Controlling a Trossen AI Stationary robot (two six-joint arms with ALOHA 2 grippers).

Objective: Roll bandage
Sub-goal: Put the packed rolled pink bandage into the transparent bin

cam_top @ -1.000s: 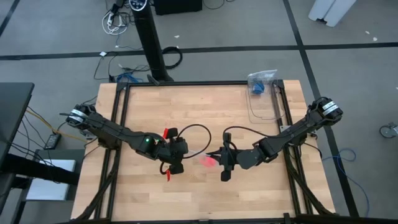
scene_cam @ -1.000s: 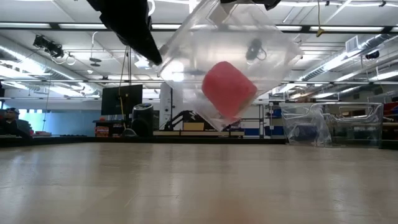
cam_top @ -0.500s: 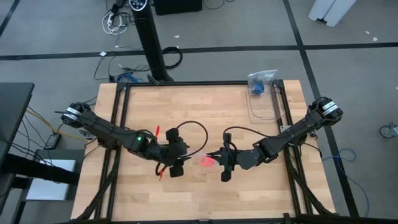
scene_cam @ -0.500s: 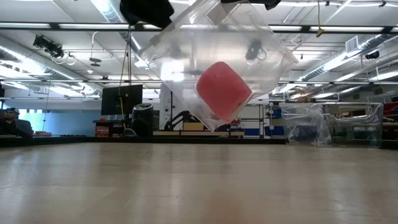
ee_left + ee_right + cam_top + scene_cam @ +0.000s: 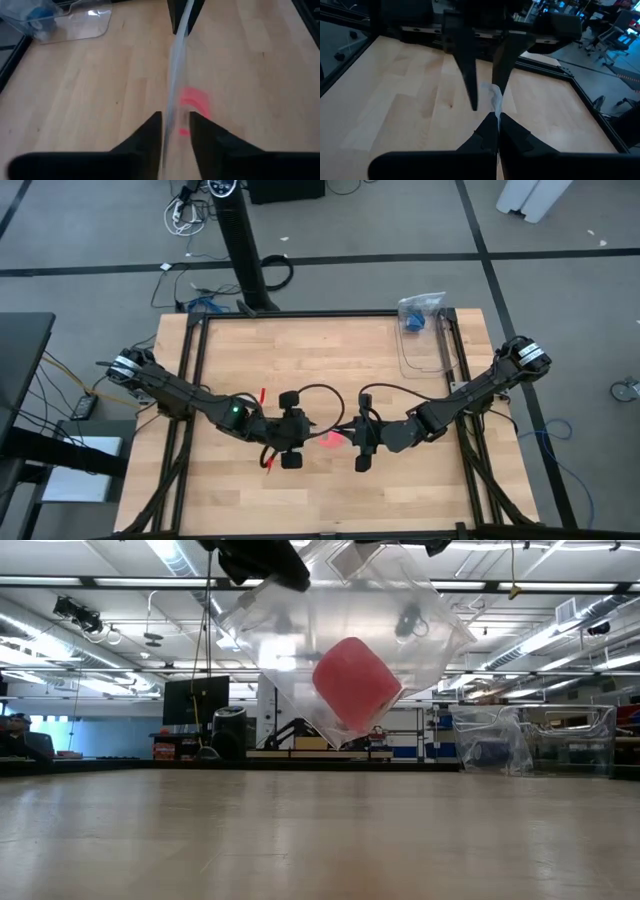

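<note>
Pink-red rolled fabric bandage (image 5: pixel 356 683) hung inside a clear plastic bag (image 5: pixel 430 630); right tool (image 5: pixel 496 120) clenched the bag's edge; left tool (image 5: pixel 175 127) straddled the edge, its fingers apart, above the wooden bench (image 5: pixel 300 350).

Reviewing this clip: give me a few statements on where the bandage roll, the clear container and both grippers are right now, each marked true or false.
1. The pink-red rolled bandage sits inside the clear plastic container. True.
2. The container rests flat on the wooden table. False: it hangs tilted above the table.
3. The right gripper is shut on the container's thin edge. True.
4. The left gripper is parked at the table's far corner. False: it straddles the container's wall mid-table.
5. A second clear container lies at the table's far right. True.
</note>
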